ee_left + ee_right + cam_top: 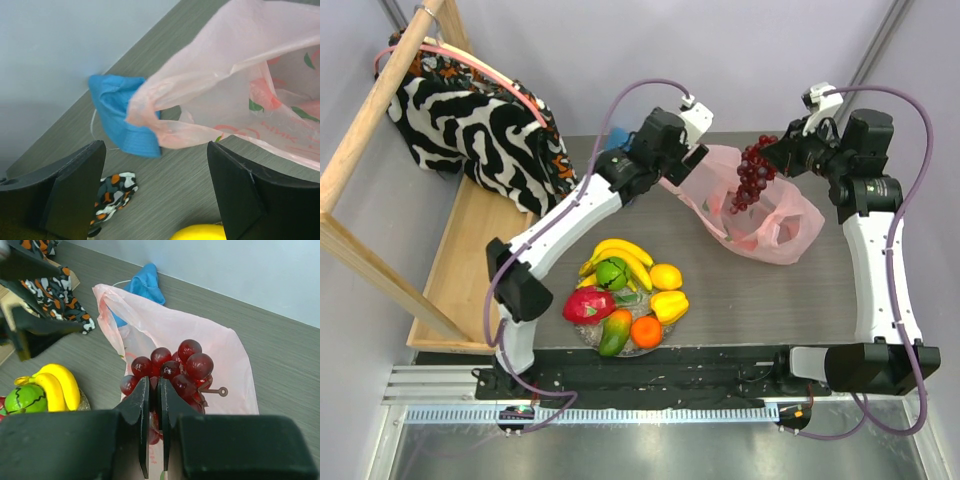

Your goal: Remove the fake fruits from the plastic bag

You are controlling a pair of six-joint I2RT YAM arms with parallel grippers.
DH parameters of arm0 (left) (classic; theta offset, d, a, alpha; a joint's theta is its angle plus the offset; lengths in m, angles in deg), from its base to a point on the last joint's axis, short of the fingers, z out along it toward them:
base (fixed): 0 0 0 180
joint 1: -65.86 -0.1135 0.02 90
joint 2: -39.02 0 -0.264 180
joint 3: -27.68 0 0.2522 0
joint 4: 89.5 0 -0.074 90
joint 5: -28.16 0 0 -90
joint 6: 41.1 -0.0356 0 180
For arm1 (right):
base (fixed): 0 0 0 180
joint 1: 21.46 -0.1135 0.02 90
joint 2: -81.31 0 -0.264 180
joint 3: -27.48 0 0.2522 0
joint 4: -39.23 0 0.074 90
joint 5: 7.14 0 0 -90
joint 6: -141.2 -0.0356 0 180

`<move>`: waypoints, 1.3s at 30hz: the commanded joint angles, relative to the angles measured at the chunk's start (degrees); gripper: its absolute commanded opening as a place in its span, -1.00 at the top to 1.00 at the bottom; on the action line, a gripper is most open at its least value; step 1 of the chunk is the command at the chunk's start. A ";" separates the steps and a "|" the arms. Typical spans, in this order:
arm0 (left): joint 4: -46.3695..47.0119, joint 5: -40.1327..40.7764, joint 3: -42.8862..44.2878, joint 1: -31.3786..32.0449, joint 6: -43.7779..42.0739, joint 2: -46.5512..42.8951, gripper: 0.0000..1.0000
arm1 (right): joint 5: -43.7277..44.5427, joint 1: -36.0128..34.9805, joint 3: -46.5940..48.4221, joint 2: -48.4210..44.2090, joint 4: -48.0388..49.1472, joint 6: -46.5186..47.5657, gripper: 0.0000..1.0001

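Above pink bag (772, 228): right jaws clamp grapes (752, 175); left jaws apart, blue cloth (120, 115) beyond

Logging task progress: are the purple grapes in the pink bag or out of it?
Out. The grapes hang uncovered above the bag, pinched by the fingers of the right gripper.

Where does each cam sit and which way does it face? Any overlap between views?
Top external: above and behind the bases, facing down on the table; left arm and right arm show whole.
Left wrist: on the left arm, facing the back wall across the plastic bag and blue cloth; the open left gripper frames it.
Right wrist: on the right arm, facing down over the bag; the right gripper is shut on the grapes.
Shared: all three show the bag and blue cloth.
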 commanded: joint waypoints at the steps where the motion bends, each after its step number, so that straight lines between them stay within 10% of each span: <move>1: 1.98 0.95 -2.45 -1.98 -1.50 -11.77 -0.99 | -0.22 -1.89 5.84 -3.07 -0.12 0.24 0.98; 17: -2.51 -9.31 -14.31 -10.06 0.34 -30.22 -1.00 | 1.98 -28.25 14.74 -0.35 -22.00 8.67 0.97; 39: -4.26 -19.70 -20.03 -21.32 2.28 -36.56 -1.00 | -0.66 -55.25 3.39 11.16 -11.38 3.23 0.98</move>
